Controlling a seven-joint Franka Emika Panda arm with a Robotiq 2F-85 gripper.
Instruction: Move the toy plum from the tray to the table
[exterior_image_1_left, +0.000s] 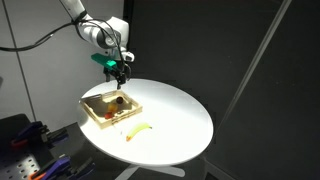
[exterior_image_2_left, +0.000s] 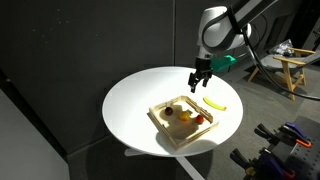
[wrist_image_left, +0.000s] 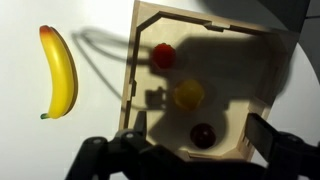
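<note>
The toy plum is a small dark ball lying inside the light wooden tray, next to a yellow toy fruit and a red toy fruit. The tray sits on the round white table. The plum also shows in both exterior views. My gripper is open and empty, hovering above the tray with one finger on each side of the plum in the wrist view. In both exterior views the gripper is well above the tray.
A yellow banana lies on the table just outside the tray and shows in both exterior views. The table top extends wide beyond the tray. Dark curtains and equipment stand around the table.
</note>
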